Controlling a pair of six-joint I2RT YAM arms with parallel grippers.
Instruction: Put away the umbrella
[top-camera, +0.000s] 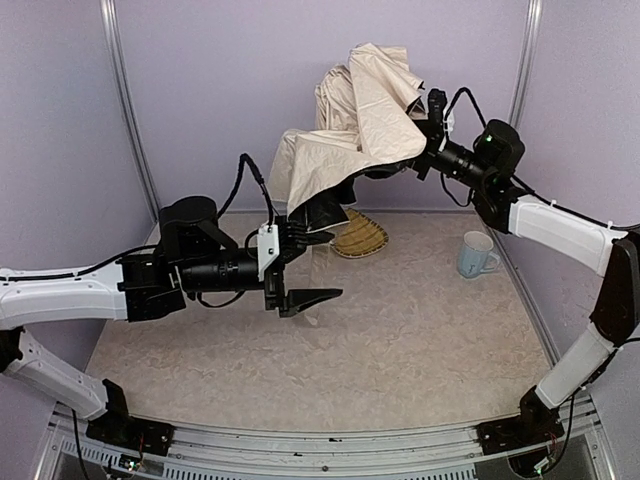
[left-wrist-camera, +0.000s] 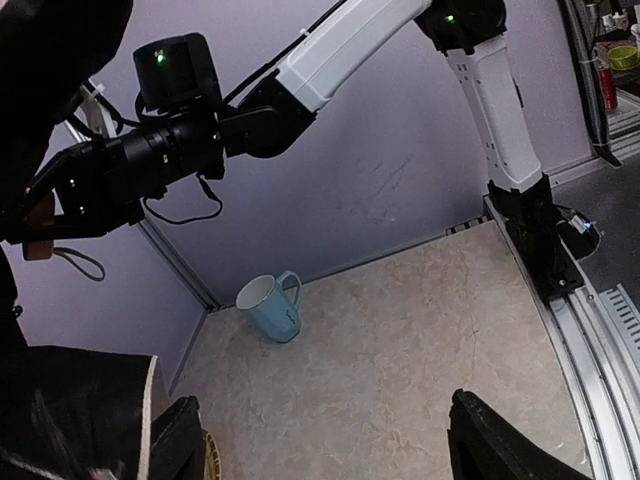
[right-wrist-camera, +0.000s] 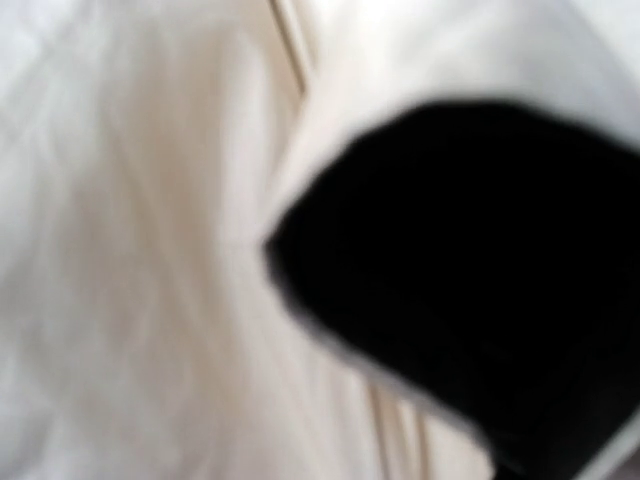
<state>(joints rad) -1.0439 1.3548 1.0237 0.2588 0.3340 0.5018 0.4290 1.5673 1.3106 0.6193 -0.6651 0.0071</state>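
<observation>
The umbrella (top-camera: 355, 125) hangs in the air at the back, cream fabric bunched, black lining (top-camera: 325, 210) showing at its lower end. My right gripper (top-camera: 427, 138) holds it from the right; in the left wrist view that gripper (left-wrist-camera: 48, 205) is shut round the tan handle, the strap loop (left-wrist-camera: 82, 262) dangling below. The right wrist view is a blur of cream fabric (right-wrist-camera: 150, 250) and a black shape. My left gripper (top-camera: 328, 266) is open just below the lining, apart from it. Nothing lies between its fingers (left-wrist-camera: 505, 445); black fabric (left-wrist-camera: 70, 410) shows at the left.
A woven straw basket tray (top-camera: 362, 238) lies on the table behind the left gripper, partly under the umbrella. A light-blue mug (top-camera: 477, 254) stands at the right near the wall, also in the left wrist view as the mug (left-wrist-camera: 268, 305). Lilac walls close in three sides.
</observation>
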